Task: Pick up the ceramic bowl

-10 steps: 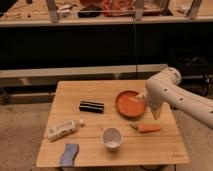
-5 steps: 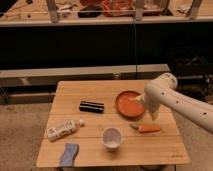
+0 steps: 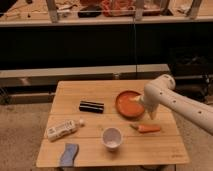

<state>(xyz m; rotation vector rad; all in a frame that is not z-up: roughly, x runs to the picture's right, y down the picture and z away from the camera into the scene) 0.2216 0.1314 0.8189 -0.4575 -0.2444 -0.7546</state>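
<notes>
Dropped lower and swung in toward the dish vs. 1 s back, arm point(image 3: 175, 102) now bent down over the desk point(image 3: 100, 120). No other change on desk.

Nearest cam, well apart from fingers point(image 3: 151, 116), front and pic-left: blue sponge point(image 3: 69, 152) at desk's front edge. Next, front-left of fingers, also well apart: white cup point(image 3: 112, 137), upright, mouth up. Further pic-left of fingers: white bottle point(image 3: 62, 129), lying on its side. Just in front of fingers, near but not touching: carrot point(image 3: 148, 128), flat on desk.

Fingers: pointing down at pic-right rim of ceramic bowl point(image 3: 129, 104), spread wide, gripping nothing. Can't tell whether touching rim or just above it. Bowl directly pic-left of fingers, partly under them, flat on desk, not lifted, apparently empty. Past bowl, pic-left of fingers, well apart: black box point(image 3: 91, 106). Far behind fingers: dark shelf point(image 3: 100, 22) w/ clutter on top, too blurred to name.

Progress, as a judgement: approach abt done, lined up on rim. Not yet done: closing on rim, then lifting clear of desk. Roughly halfway at best, w/ grasp and lift both left. Shallow rim means thin purchase, so risk of slipping w/ an off-edge pinch.
</notes>
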